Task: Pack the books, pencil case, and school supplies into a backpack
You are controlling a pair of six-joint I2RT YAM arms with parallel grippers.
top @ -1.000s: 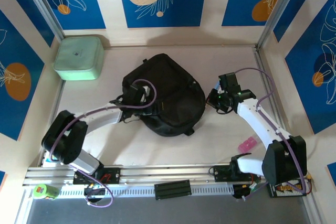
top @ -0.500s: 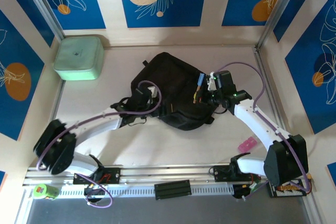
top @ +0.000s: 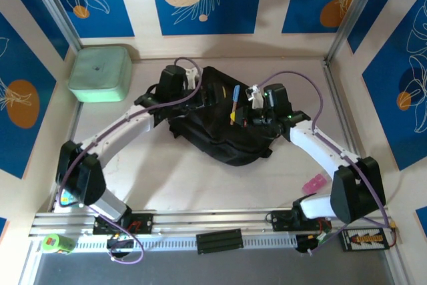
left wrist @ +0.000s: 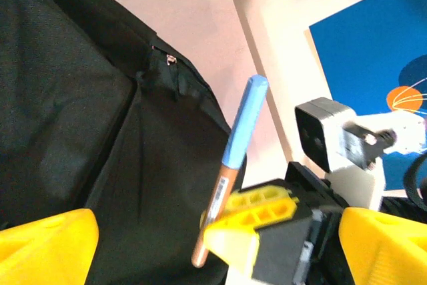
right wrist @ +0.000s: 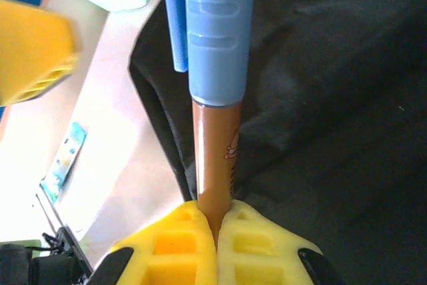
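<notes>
The black backpack [top: 220, 131] lies in the middle of the table. My right gripper [top: 241, 119] is shut on the lower end of a pen [top: 234, 103] with an orange barrel and a blue cap, and holds it upright over the backpack. The right wrist view has the pen [right wrist: 215, 65] rising from the shut gripper [right wrist: 217, 226] above black fabric [right wrist: 333, 98]. My left gripper [top: 200, 93] stands open at the backpack's far left edge, nothing between its fingers. Its wrist view takes in the pen [left wrist: 237, 145], the backpack [left wrist: 80, 98] and the right gripper's fingers [left wrist: 257, 221]. The books and pencil case are out of view.
A mint-green square box [top: 100, 73] sits in the far left corner. A small pink item [top: 313, 182] lies on the table beside the right arm's base. Walls close the table in on three sides.
The right gripper has carried the pen left over the backpack. The left arm has swung from the backpack's near side to its far left edge. The backpack has shifted and changed shape.
</notes>
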